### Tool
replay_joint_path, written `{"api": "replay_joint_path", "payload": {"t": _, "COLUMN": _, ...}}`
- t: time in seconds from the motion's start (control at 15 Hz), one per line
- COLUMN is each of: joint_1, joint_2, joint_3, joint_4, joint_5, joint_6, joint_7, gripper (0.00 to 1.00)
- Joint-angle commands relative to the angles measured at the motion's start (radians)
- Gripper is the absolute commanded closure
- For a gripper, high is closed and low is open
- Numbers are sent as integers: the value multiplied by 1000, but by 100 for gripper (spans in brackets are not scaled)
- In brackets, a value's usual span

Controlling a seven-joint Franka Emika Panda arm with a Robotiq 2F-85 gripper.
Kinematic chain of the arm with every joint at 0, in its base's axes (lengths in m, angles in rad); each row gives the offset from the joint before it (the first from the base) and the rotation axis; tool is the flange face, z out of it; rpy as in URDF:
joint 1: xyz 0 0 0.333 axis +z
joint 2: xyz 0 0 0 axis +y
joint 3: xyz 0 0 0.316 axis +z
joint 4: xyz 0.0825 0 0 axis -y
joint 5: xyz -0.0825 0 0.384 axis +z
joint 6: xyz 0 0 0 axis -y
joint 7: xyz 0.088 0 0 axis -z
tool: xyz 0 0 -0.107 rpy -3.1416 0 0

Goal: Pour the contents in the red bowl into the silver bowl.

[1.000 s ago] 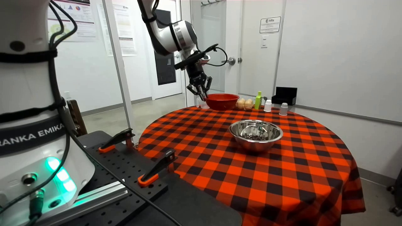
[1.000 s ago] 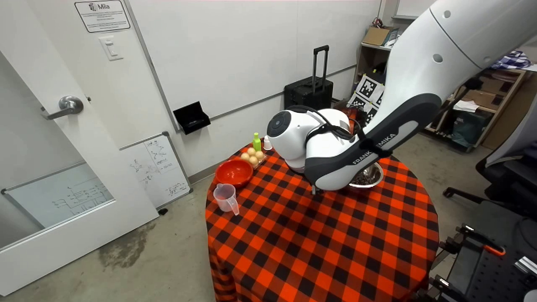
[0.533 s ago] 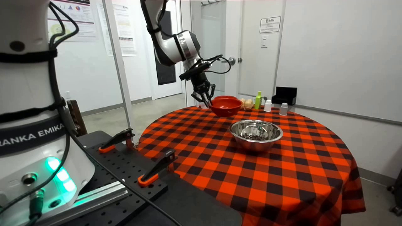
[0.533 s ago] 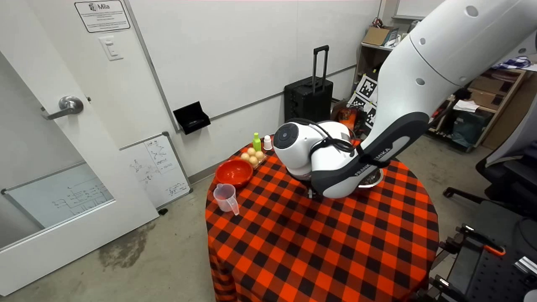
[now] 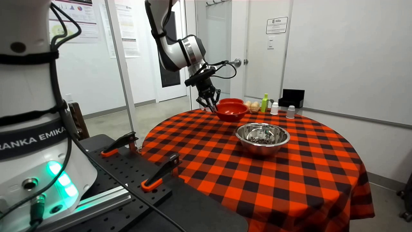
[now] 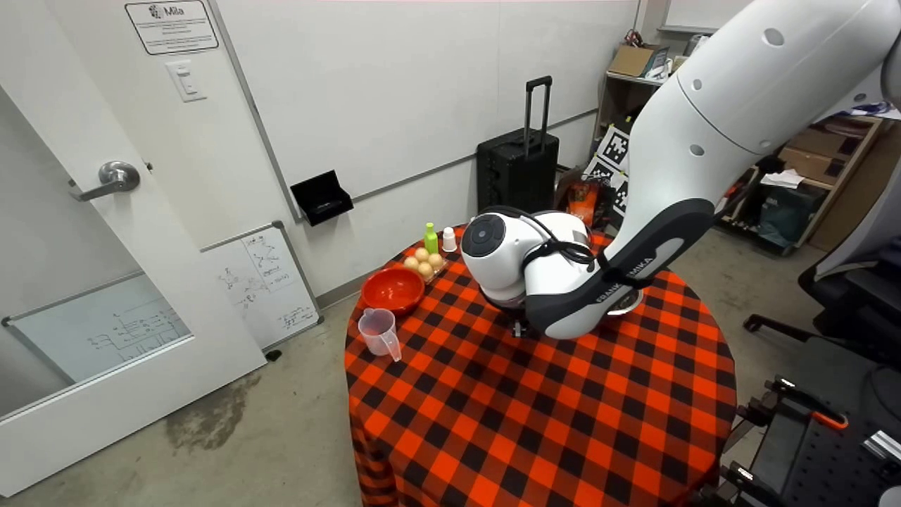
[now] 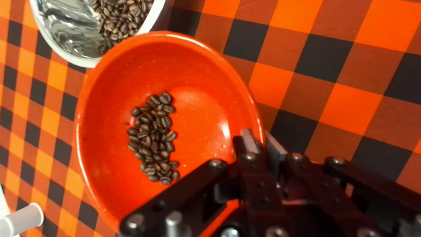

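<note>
Over the last second the deep red, glossy round bowl (image 5: 230, 110), clamped at its rim by the black metal pincer (image 7: 258, 137), has sunk and edged nearer the wide, mirror-bright silver metal bowl (image 5: 262, 149) in an exterior view; the setting-down seems under way, pour already done. Inside, seamed brown coffee beans (image 7: 152, 141) bunch on the smooth curve away from the grip.

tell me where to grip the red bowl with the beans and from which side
Pinch the red bowl by its rim, from the side away from the silver bowl, one jaw inside, one outside, as the gripper holds it: the thin edge fits between, and the lip nearest the silver bowl should be free for pouring the beans.
</note>
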State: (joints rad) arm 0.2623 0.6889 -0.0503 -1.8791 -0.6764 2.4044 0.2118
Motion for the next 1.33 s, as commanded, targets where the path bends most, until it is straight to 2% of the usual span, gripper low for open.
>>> {"api": "replay_joint_path", "payload": {"t": 0.0, "joint_1": 26, "joint_2": 4, "joint_3": -14, "joint_4": -12, "joint_5": -40, "joint_6": 34, "joint_7": 26, "gripper": 98}}
{"api": "replay_joint_path", "payload": {"t": 0.8, "joint_1": 64, "joint_2": 26, "joint_3": -16, "joint_4": -64, "joint_5": -151, "joint_6": 48, "joint_7": 48, "gripper": 97}}
{"api": "replay_joint_path", "payload": {"t": 0.87, "joint_1": 63, "joint_2": 23, "joint_3": -15, "joint_4": -67, "joint_5": -163, "joint_6": 46, "joint_7": 51, "gripper": 67}}
{"api": "replay_joint_path", "payload": {"t": 0.93, "joint_1": 63, "joint_2": 21, "joint_3": -15, "joint_4": -69, "joint_5": -175, "joint_6": 46, "joint_7": 61, "gripper": 66}}
{"api": "replay_joint_path", "payload": {"t": 1.27, "joint_1": 54, "joint_2": 12, "joint_3": -6, "joint_4": -72, "joint_5": -210, "joint_6": 41, "joint_7": 99, "gripper": 30}}
